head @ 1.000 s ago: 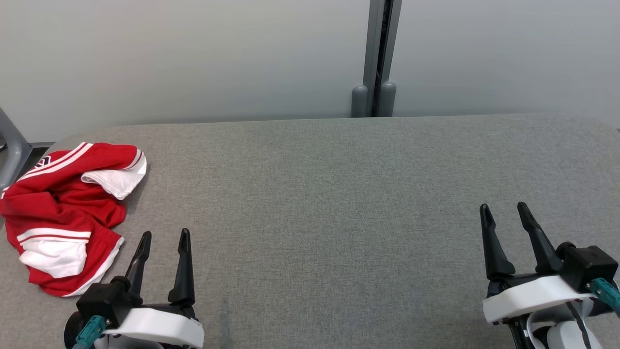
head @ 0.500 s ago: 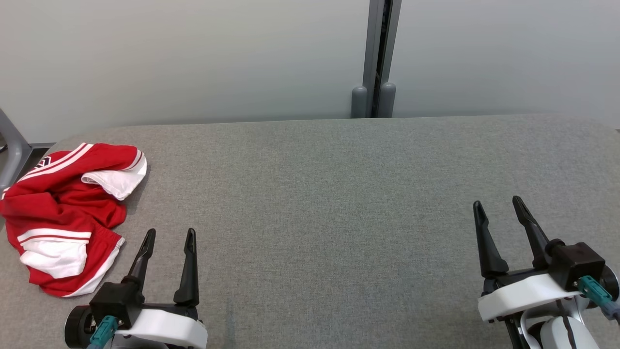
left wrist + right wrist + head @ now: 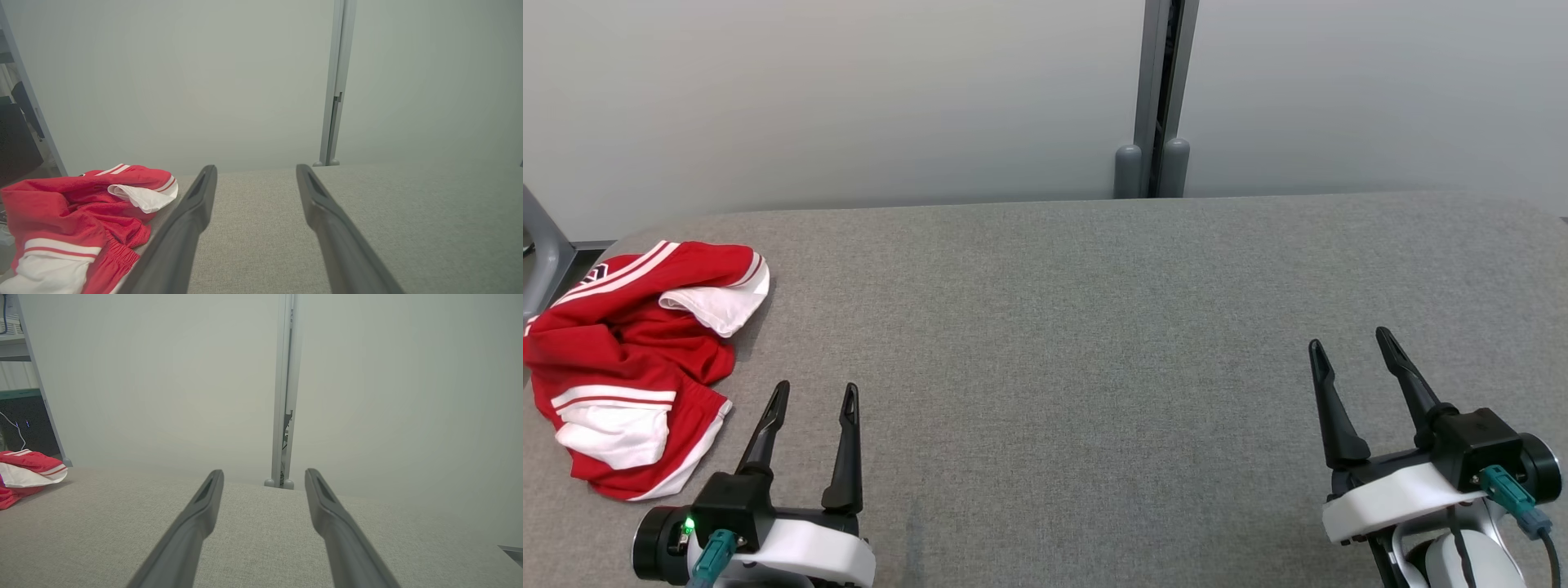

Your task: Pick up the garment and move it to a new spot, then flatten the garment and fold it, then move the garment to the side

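A crumpled red garment (image 3: 629,359) with white stripes and white panels lies bunched at the far left of the grey table (image 3: 1054,327). It also appears in the left wrist view as the garment (image 3: 77,216) and, small, at the left edge of the right wrist view (image 3: 24,473). My left gripper (image 3: 815,397) hovers open just right of the garment, holding nothing. Far off at the lower right, my right gripper (image 3: 1349,344) stands open over bare table with nothing between its fingers.
A pale wall stands behind the table, with a grey vertical post (image 3: 1156,98) at its middle. A grey metal frame leg (image 3: 543,245) rises past the table's left edge. The table's middle and right are bare grey fabric.
Both grippers have drifted slightly: the left one a little to the right in the view, the right one a little to the left. The garment has not moved.
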Motion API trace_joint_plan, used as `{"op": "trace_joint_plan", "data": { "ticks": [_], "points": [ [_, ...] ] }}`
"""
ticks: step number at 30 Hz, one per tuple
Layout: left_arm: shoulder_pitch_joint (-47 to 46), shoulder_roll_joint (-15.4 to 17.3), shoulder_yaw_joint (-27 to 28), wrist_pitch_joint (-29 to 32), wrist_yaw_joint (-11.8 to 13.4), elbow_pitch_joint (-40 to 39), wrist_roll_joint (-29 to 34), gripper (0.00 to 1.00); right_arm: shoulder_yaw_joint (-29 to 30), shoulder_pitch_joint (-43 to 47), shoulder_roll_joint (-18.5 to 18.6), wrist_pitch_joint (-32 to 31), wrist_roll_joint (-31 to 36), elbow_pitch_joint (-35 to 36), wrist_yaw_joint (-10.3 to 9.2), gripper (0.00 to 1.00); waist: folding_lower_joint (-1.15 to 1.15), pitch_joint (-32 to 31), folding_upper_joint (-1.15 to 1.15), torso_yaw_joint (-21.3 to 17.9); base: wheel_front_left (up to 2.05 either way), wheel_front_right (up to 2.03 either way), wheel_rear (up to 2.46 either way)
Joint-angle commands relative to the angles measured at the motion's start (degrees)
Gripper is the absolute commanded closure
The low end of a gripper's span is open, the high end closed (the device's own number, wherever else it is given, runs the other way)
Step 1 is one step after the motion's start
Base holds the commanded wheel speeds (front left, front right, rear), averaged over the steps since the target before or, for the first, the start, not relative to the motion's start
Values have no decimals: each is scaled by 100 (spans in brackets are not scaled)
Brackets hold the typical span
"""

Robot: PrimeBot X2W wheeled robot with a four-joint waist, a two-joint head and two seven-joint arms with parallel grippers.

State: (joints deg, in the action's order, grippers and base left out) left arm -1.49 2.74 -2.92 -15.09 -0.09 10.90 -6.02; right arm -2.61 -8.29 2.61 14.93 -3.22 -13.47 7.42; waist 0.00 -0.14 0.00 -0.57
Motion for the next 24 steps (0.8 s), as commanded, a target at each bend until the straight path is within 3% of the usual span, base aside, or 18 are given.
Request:
{"op": "trace_joint_plan", "data": {
  "ticks": [1,24],
  "points": [
    [-62,27,3,-9,29,2,21,0,-5,-44,52,43,0,-1,13,0,0,-2,0,-2,0,0,0],
    [-131,27,32,-9,-20,116,-54,0,-49,-23,50,39,-67,-9,13,0,0,-21,0,104,0,0,0]
  ]
}}
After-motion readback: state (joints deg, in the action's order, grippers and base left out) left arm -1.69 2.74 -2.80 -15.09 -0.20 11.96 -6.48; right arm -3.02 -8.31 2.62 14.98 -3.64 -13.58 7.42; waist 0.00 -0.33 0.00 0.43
